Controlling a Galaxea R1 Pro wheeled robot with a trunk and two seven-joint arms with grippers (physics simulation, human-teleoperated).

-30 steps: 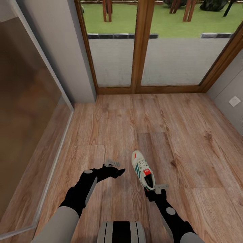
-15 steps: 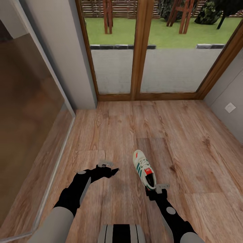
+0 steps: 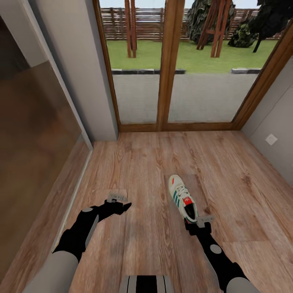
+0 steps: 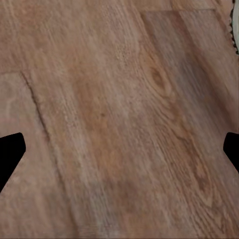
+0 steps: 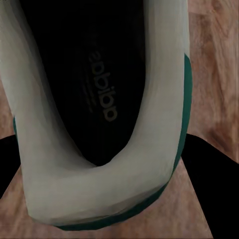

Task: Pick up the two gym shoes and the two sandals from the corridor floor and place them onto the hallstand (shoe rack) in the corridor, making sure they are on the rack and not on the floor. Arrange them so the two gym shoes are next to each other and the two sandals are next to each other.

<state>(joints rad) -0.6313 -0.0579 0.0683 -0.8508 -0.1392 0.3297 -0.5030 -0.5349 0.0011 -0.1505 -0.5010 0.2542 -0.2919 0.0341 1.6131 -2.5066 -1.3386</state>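
One gym shoe, white with green stripes and a red tongue, points away from me over the corridor floor. My right gripper is shut on its heel. In the right wrist view the shoe's heel collar sits between the two black fingers. My left gripper hovers over bare planks to the shoe's left, open and holding nothing. Its fingertips stand wide apart in the left wrist view, and a sliver of the shoe shows at that view's edge. The sandals and the hallstand are out of view.
A wood-framed glass door closes the far end, with a garden behind it. A grey wall and a brown glass panel run along the left. A grey wall with a socket stands at the right.
The head view has tilted up, showing more of the garden. My left arm has moved to the left. The right gripper still holds the shoe.
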